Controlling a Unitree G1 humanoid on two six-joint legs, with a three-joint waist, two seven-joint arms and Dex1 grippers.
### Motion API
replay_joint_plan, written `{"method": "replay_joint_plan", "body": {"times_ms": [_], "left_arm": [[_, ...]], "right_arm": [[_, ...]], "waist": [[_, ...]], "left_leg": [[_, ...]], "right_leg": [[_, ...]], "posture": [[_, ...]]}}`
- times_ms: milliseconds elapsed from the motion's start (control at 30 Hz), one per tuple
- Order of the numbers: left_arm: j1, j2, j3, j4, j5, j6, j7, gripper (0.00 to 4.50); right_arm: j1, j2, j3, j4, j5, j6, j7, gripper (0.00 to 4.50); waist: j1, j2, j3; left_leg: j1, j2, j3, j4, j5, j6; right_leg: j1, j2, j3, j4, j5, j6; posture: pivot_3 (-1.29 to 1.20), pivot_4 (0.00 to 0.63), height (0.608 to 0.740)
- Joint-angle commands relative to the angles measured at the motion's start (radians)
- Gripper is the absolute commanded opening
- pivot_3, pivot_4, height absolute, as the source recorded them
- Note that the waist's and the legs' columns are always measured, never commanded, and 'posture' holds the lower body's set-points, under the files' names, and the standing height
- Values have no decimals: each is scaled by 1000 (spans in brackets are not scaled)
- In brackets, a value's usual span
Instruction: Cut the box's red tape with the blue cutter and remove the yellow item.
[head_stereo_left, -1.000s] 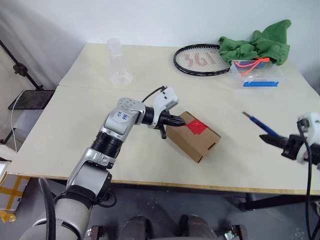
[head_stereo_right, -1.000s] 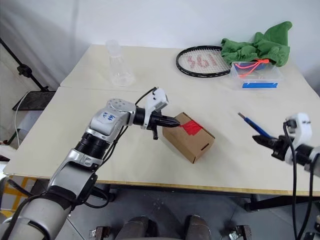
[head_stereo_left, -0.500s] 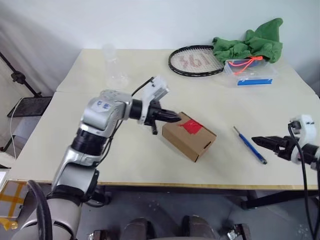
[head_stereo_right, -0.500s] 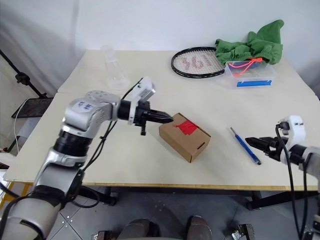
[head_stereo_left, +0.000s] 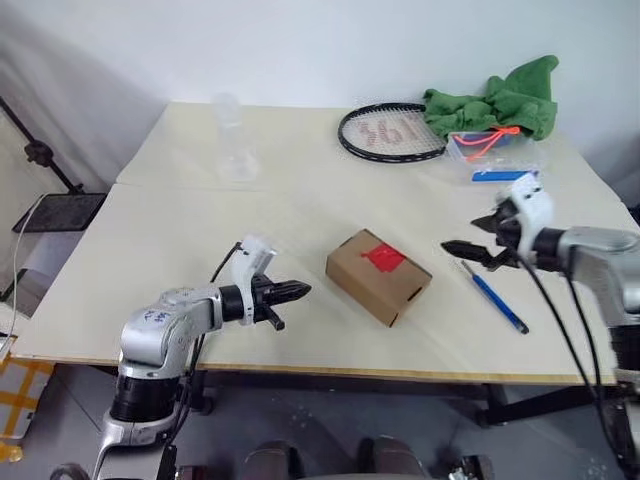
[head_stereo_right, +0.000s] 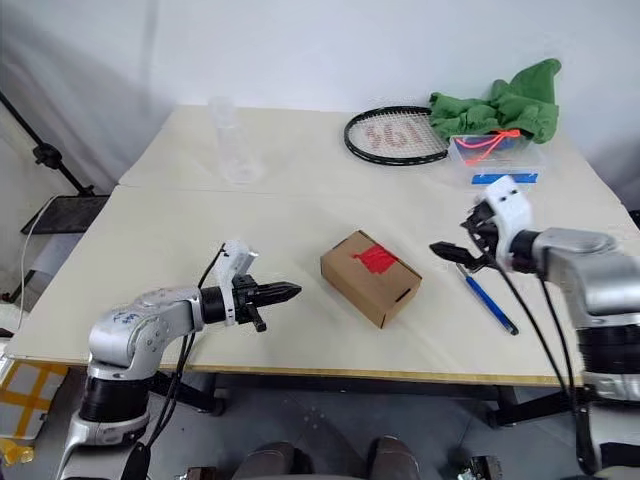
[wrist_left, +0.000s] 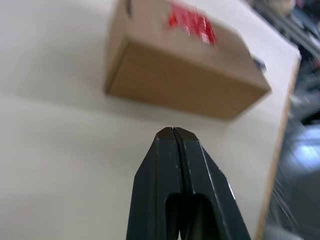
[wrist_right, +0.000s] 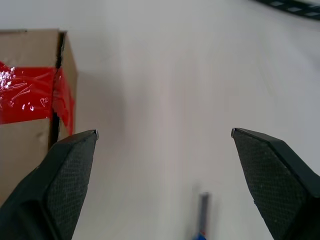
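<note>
Pale table (head_stereo_left: 300, 210) is filling the head views: box (head_stereo_left: 378, 276) with red tape (head_stereo_left: 384, 258) sitting at centre frame, blue cutter (head_stereo_left: 494, 302) lying centre-right, untouched. Left gripper (head_stereo_left: 299, 290) is hovering lower left, jaws pressed together. Right gripper (head_stereo_left: 455, 250) is hanging just above the cutter.

Left wrist: closed fingers (wrist_left: 165, 170) are pointing at the box.

Right wrist: jaws are standing wide, empty.

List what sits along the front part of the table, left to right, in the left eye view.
Left gripper → box with red tape → right gripper → blue cutter.
</note>
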Motion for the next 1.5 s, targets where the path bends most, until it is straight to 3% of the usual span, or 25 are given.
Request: {"method": "replay_joint_plan", "body": {"times_ms": [33,200,300,667,733,1033,1167,1500], "left_arm": [[45,-25,32,-20,1,-171,23,0],[85,-33,13,5,2,-296,17,0],[105,-17,-18,-5,-5,-284,17,582],[107,-32,-84,41,-5,-324,20,3893],[100,-46,-96,65,6,-346,31,4491],[69,-88,-140,127,32,-388,72,4491],[63,-102,-146,125,15,-371,65,3573],[39,-80,-170,177,36,-398,29,422]], "right_arm": [[-80,57,22,123,-58,-122,13,4456],[-121,115,37,225,-100,-191,16,4456],[-150,144,50,264,-123,-193,10,3888],[-130,207,83,218,-167,-128,32,125],[-103,214,87,177,-158,-104,41,0],[3,201,97,-33,-123,10,89,0],[21,211,85,-73,-117,40,68,0],[61,205,89,-168,-96,96,62,0]], "waist": [[-1,2,-2],[-5,3,-4],[-11,4,-9],[-22,6,-13],[-21,6,-14],[-20,5,-18],[-19,5,-19],[-21,4,-19]], "left_leg": [[1,0,1,0,0,0],[1,-3,1,-2,0,0],[1,-3,0,-2,0,0],[4,-3,0,-5,0,0],[4,-3,0,-5,0,0],[9,-5,-1,-6,0,0],[13,-4,-1,-7,0,-1],[14,-5,-1,-7,0,-1]], "right_leg": [[0,0,2,0,0,0],[0,1,1,0,0,0],[0,1,2,0,0,0],[0,2,3,1,0,0],[1,2,4,1,0,0],[6,2,5,0,0,0],[11,2,5,-1,0,0],[11,2,6,-1,0,0]], "posture": [[0,0,740],[0,0,740],[0,0,740],[0,0,740],[0,0,740],[0,0,740],[0,0,740],[0,0,740]]}}
